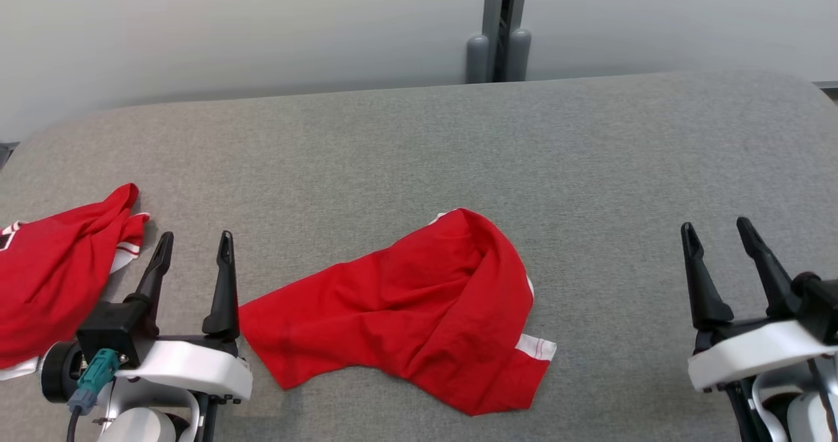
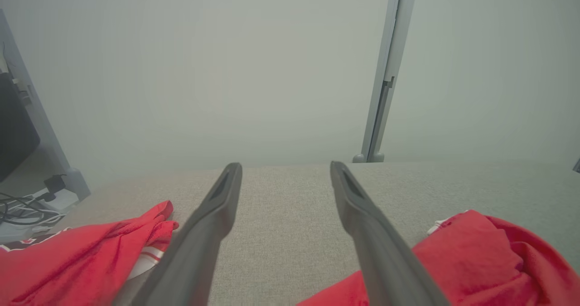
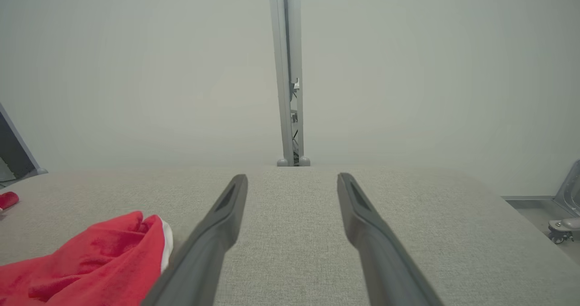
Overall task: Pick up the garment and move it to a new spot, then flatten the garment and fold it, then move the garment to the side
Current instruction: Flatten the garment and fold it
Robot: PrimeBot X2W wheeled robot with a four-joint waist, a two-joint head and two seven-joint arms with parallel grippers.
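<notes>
We see the garment (image 1: 419, 304), red with white trim, lying crumpled on the grey desk (image 1: 458, 141) in the lower middle of the head view. It is bunched higher toward its right side and runs out flatter toward the lower left. Our left claw (image 1: 193, 249) stands at the lower left of that view, released, its two dark fingers apart with nothing between them. The base of its inner finger sits just beside the garment's left edge, and we cannot tell whether they touch. Our right claw (image 1: 717, 232) stands at the lower right, likewise spread and holding nothing, well apart from the garment. A second garment (image 1: 52, 278), also red with white and dark markings, lies heaped at the left edge of the frame, just left of the left claw. In the left wrist view the fingers frame bare desk, with the second garment at the lower left and the garment at the lower right. In the right wrist view the garment shows at the lower left, next to the left finger. A grey post (image 1: 501, 26) rises against the pale wall (image 1: 229, 29) behind the desk's far edge, in the upper middle of the head view.
</notes>
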